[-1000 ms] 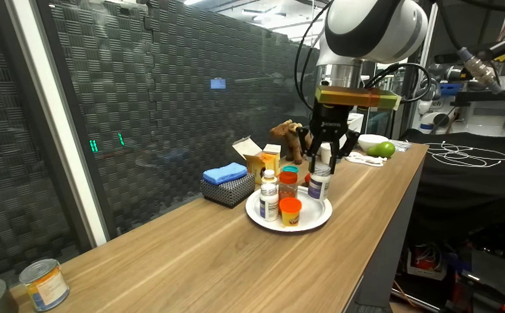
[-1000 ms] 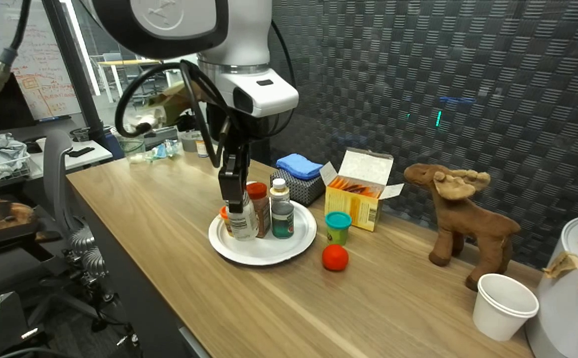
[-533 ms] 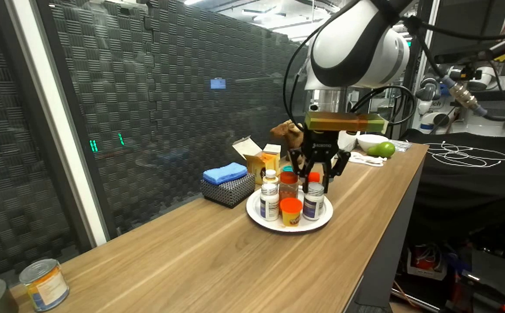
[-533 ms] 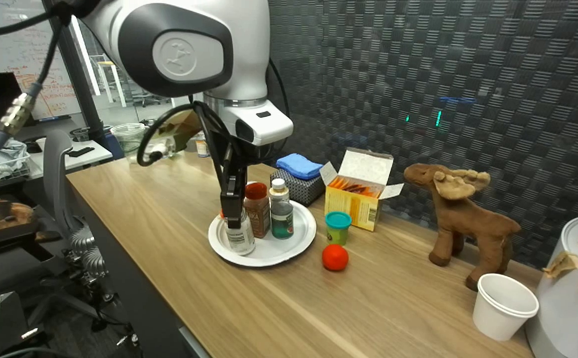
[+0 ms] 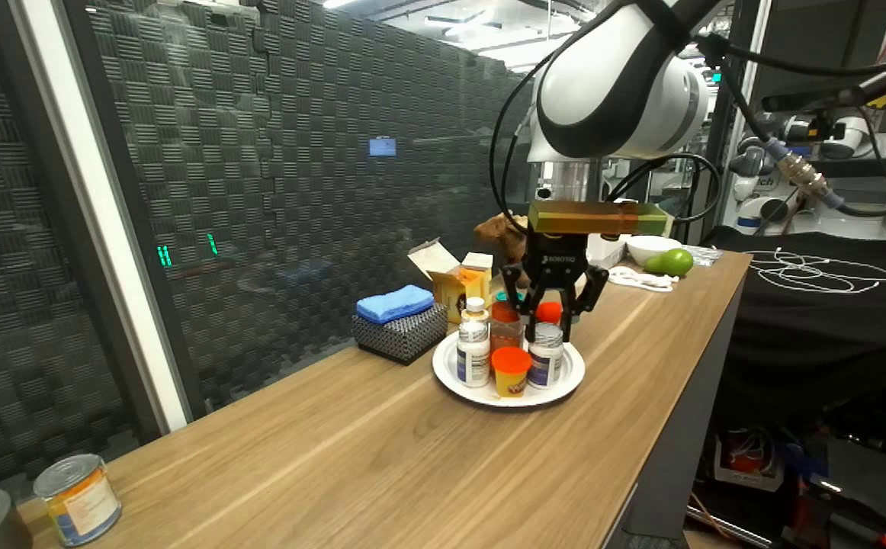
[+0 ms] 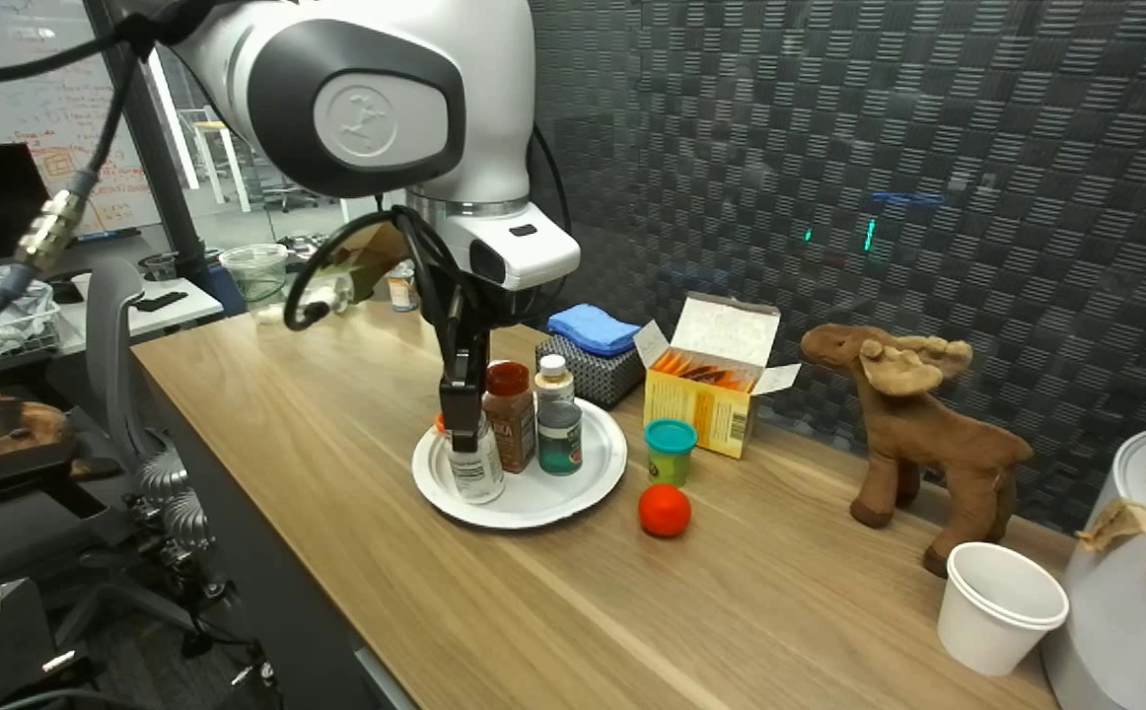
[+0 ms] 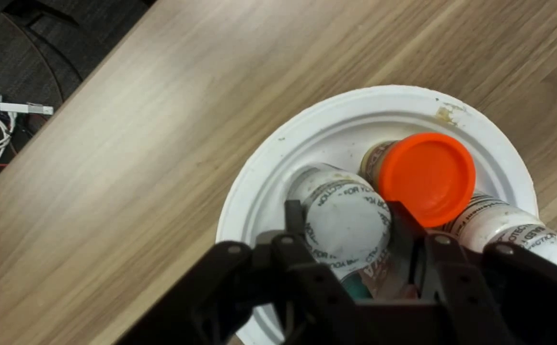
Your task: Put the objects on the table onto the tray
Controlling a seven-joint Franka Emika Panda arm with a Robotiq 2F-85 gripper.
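My gripper is opening around the cap of a white pill bottle, one finger on each side. This bottle is low over the white round tray; its base is at or just above the surface. Beside it on the tray are an orange-lidded yellow cup, another white pill bottle, a red-lidded jar, a grey-topped green jar and a white-capped bottle. Off the tray, on the table, stand a teal-lidded green tub and a red ball.
Behind the tray are an open yellow box and a patterned box with a blue cloth. A plush moose and stacked white cups stand farther along. A can sits at the opposite end.
Over the last second my gripper has come down with the white pill bottle from above the tray to its surface. In the last half second it has shifted only slightly.
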